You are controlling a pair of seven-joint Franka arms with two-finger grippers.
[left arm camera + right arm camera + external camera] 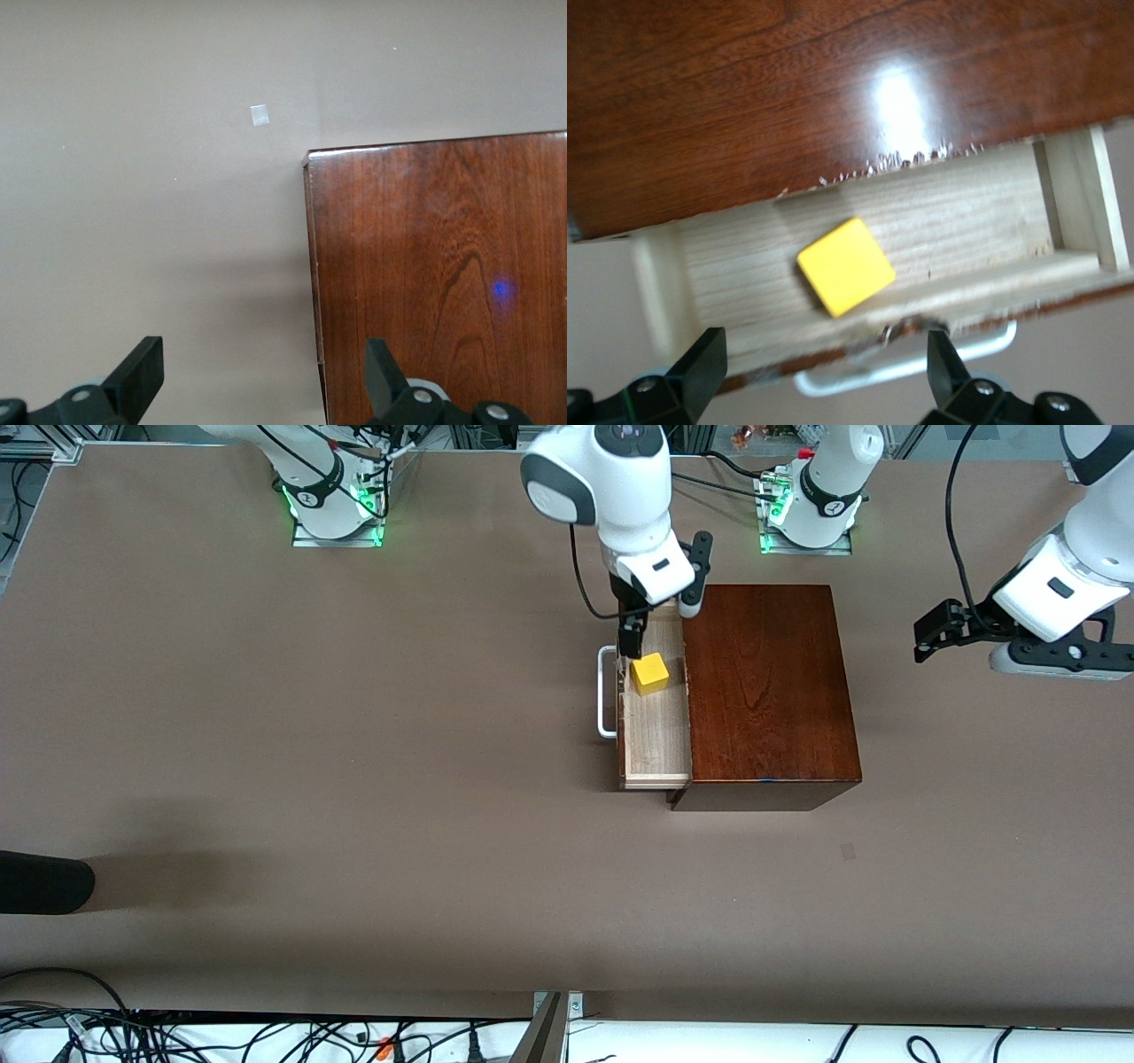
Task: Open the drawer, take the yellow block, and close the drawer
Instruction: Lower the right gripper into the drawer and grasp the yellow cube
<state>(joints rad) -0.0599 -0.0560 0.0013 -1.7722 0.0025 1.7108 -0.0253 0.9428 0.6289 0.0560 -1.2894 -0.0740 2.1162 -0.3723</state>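
Item 1 – drawer (657,731): pale wood tray w/ dark reddish front, pulled part-way out of the glossy mahogany box (766,691), toward the right arm's end of the desk (354,779). White U-bar handle (607,693) on its front. Tray floor bare except for item 2.

Item 2 – yellow block (650,674): small cube, sits on the tray floor, in the half of the tray farther from the front camera, close to the drawer front. Slightly rotated vs. the tray walls in the right wrist view (846,266). Not touched by anything.

Item 3 – right gripper (631,642): over the open drawer, well above the block, pointing down. Fingers (700,359) spread wide, nothing held; in the right wrist view the block lies between the two tips' lines, the handle (908,367) near them.

Item 4 – left gripper (926,638): up in the air over bare desk at the left arm's end, well apart from the box; arm waits. Left wrist view: fingers (142,372) wide open, empty, w/ one tip over the box top (443,274) and the other over the desk (133,177).

Item 5 – misc.: small pale patch (260,115) on the desk near the box corner; dark object (44,881) at the desk edge, right arm's end, near the front camera.
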